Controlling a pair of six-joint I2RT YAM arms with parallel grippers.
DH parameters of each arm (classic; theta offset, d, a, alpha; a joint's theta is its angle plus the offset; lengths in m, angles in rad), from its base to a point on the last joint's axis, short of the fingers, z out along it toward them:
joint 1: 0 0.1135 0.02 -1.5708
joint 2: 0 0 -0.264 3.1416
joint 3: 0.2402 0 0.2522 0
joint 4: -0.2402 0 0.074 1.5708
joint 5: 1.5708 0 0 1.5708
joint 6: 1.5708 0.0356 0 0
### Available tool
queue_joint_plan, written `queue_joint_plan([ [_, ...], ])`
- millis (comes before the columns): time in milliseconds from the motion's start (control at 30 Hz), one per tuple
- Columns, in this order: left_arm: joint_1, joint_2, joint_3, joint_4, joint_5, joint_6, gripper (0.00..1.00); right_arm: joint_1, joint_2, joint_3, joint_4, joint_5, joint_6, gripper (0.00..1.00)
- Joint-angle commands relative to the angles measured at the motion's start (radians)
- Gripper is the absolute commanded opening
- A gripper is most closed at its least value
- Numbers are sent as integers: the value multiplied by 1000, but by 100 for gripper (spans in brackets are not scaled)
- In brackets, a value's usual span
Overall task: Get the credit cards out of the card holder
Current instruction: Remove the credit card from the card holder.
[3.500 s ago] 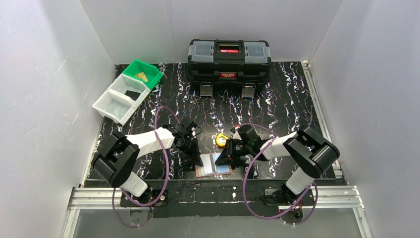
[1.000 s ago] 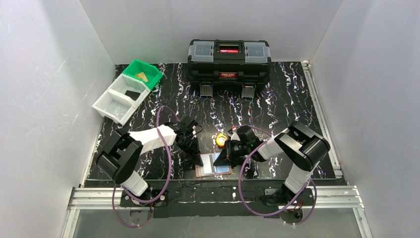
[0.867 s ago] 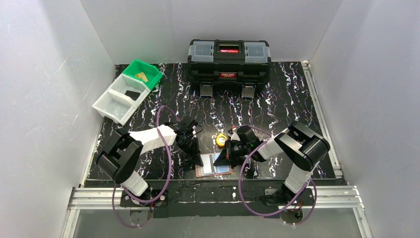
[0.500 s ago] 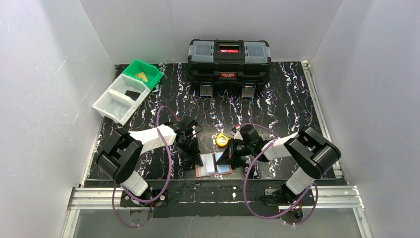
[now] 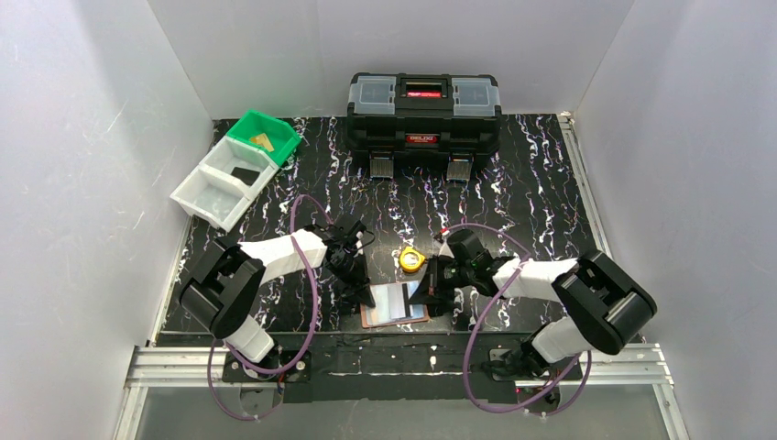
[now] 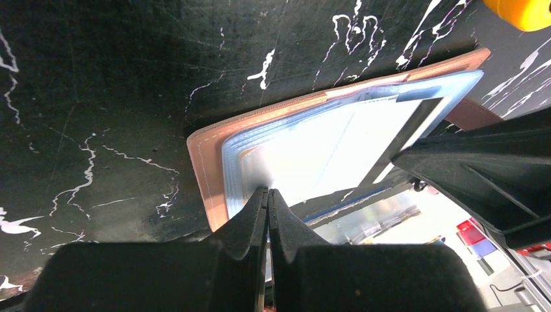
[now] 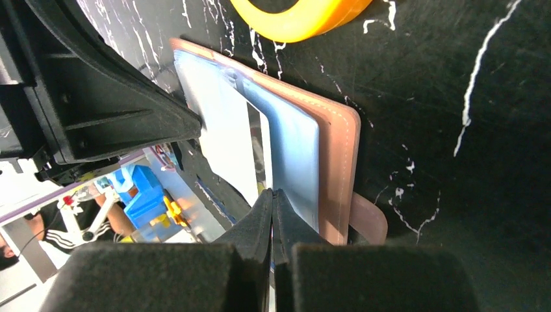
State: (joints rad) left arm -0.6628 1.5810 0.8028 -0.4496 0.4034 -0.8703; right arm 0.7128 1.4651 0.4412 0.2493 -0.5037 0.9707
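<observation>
- Card holder (image 5: 396, 305): laid open on the counter (image 5: 513, 202) at its near edge, between the two grippers; the tan leather is face down and the clear sleeves (image 7: 295, 149) are fanned upward.
- Left gripper (image 6: 268, 195): closed tight, tips together at the near left edge of the sleeves. Whether a sleeve is pinched or only pressed cannot be told.
- Right gripper (image 7: 273, 195): closed tight, tips set against the open edge of the sleeves on the opposite side. Whether a card is caught between them cannot be told.
- Cards out: a gold-tan card (image 5: 264, 140) is seen in the green bin (image 5: 279, 128), and a black card (image 5: 244, 173) in the white bin (image 5: 206, 197) beside it, well apart from the holder.
- Cards in: a whitish card (image 6: 325, 153) is seen under the top sleeve, not yet drawn clear.
- Progress: judged past halfway, with two cards binned and at least one to be pulled. Deeper sleeves are hidden, so the count is not certain.
- Nearby: a yellow tape measure (image 5: 410, 258) just behind the holder, not touching it.
- Risk: the sleeve may be lifted with the card unless the holder is pinned.
</observation>
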Motion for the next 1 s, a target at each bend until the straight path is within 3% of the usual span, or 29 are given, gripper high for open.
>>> queue_joint_plan([
  [0, 7, 44, -37, -112, -217, 60, 0, -5, -58, 43, -106, 44, -59, 1],
  [367, 6, 4, 75, -171, -176, 89, 2, -14, -151, 61, -198, 67, -94, 1],
  [733, 24, -98, 258, -247, -91, 143, 54, -56, -215, 104, -180, -42, -52, 1],
  [967, 93, -156, 210, -107, 97, 137, 69, -92, -219, 126, -136, -116, 1, 1],
])
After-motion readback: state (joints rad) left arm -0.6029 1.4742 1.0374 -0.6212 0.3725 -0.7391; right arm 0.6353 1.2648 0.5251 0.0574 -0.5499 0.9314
